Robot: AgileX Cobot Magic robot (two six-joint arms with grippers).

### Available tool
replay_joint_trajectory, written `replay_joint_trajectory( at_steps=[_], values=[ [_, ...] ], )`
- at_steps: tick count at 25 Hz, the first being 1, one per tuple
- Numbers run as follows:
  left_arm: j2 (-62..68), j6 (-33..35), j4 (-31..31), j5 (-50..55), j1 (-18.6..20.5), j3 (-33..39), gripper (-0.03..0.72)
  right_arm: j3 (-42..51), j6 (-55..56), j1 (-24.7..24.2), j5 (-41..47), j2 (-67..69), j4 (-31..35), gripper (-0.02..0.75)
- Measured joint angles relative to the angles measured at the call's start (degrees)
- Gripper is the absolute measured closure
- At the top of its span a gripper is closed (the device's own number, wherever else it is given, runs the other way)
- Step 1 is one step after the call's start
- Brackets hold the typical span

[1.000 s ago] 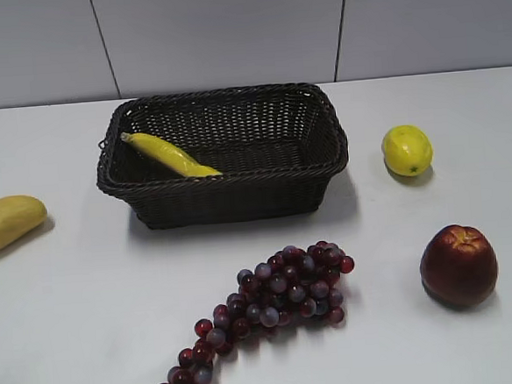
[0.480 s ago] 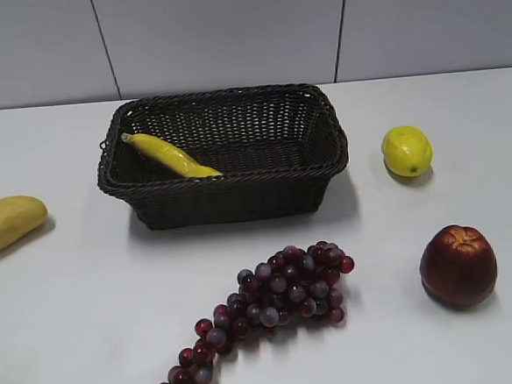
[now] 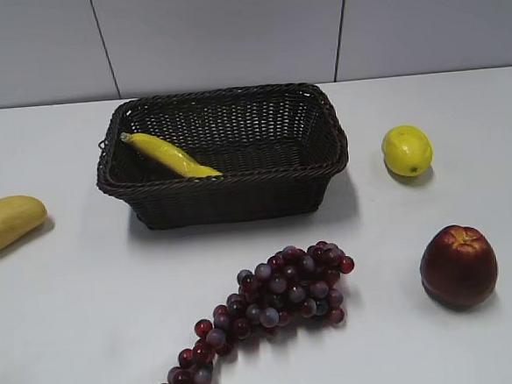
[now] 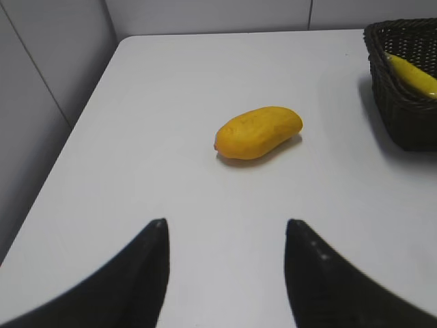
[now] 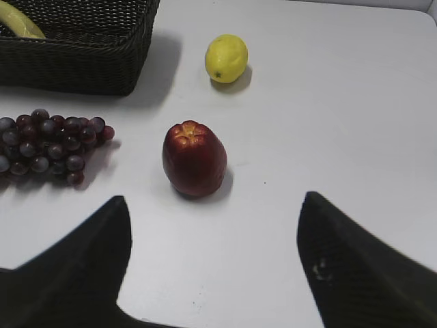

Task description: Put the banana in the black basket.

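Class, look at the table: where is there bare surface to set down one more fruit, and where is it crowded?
Free: the table between the oblong yellow fruit and the grapes; also between the lemon and the apple. Crowded: between the grapes and the black basket, which holds the banana.

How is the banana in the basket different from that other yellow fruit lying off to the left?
The banana is long, slender and bright yellow with a pointed tip; the oblong yellow fruit is stubby, rounded and duller. The banana lies inside the black basket, leaning against its wall; the oblong fruit lies flat on the white table, apart from the basket. Both are yellow, and neither is touched by a gripper.
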Motion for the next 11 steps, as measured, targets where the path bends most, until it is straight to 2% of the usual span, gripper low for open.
replay_joint_trajectory(
  at_steps=[11],
  values=[
    [-0.1, 0.0, 0.0, 0.0, 0.0, 0.0, 0.164, 0.0, 0.0, 0.0, 0.0, 0.0, 0.0, 0.167]
  ],
)
